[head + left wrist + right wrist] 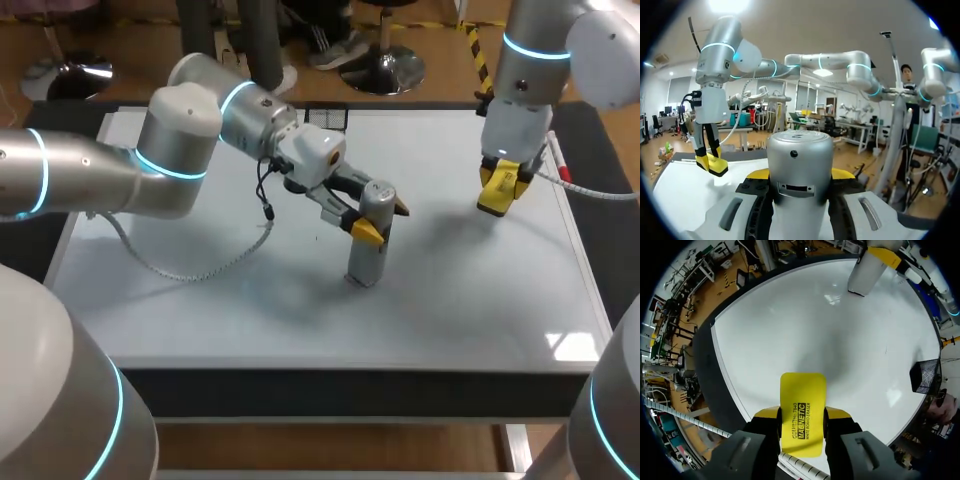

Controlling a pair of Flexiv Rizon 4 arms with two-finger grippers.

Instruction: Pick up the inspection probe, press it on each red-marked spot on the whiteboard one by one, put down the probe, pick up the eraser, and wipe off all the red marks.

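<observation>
A grey cylindrical probe [370,240] stands upright on the whiteboard [200,310] near its middle, and my left gripper [375,222] is shut on its upper part. From the left wrist, the probe [800,165] fills the gap between the yellow tips of the left gripper [800,175]. My right gripper [500,190] hangs over the board's right side, shut on a yellow eraser [497,198]. The right wrist view has the eraser [802,410] sticking out between that gripper's [801,415] tips above the whiteboard [815,325], with the probe [865,270] far ahead. I see no red marks on the board.
A black mesh holder [325,115] sits at the board's back edge, and it also appears in the right wrist view as a mesh holder [926,376]. A red-and-white marker [560,165] lies along the right edge. A loose cable [190,265] trails under my left arm.
</observation>
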